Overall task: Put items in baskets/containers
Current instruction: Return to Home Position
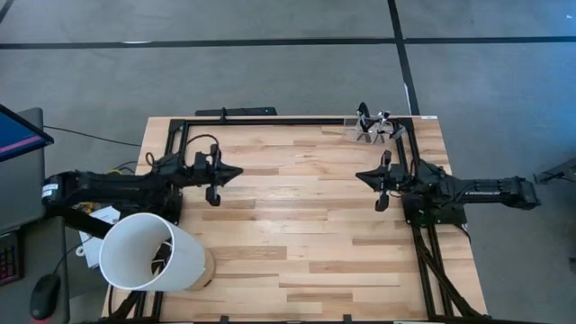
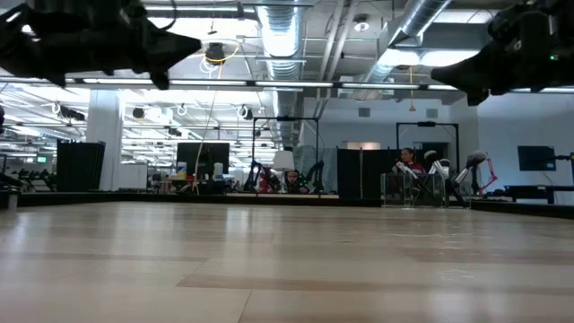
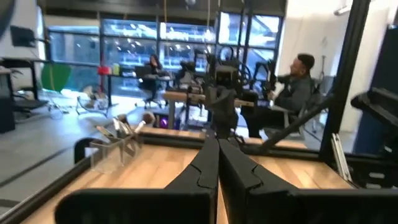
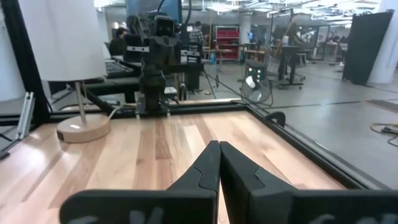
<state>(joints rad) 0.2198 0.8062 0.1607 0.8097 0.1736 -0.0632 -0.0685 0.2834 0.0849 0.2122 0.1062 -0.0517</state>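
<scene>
The clear holder stands on its base at the table's far right corner, with several brushes upright in it, bristle tips up. The left wrist view shows the same holder and brushes. My left gripper hovers shut above the table's left part and points toward the right edge. My right gripper hovers shut above the right part, pointing back at it. In both wrist views the left and right fingers meet with nothing between them. No brush lies loose on the wood.
A big white shade-like cylinder on a round wooden base stands at the near left corner. A black frame rail runs along the table's edges. A person sits beyond the table. Bare wood lies between the two grippers.
</scene>
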